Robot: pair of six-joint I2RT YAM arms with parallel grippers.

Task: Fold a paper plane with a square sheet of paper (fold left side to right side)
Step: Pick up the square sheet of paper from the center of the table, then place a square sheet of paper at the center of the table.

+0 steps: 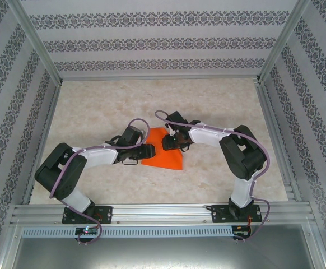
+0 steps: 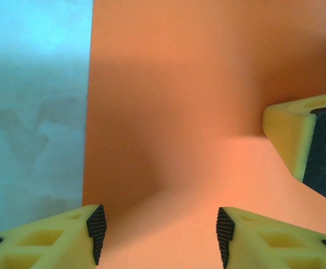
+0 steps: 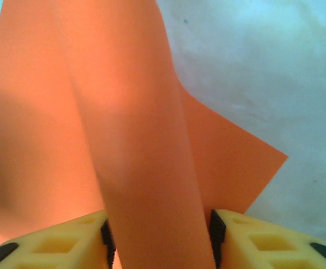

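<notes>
Now the square sheet of paper (image 1: 166,157) lies mid-counter (image 1: 124,101). The right gripper's (image 3: 157,241) fingers are closing on a raised curl of it; the left gripper's (image 2: 157,238) fingers stand apart over the flat part, holding nothing. The fold seems under way; next, carry the curl across, edges matched.

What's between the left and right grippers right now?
The orange sheet of paper fills the gap between left gripper and right gripper in the top view. In the right wrist view, a raised fold of it runs between the right gripper's fingers.
</notes>
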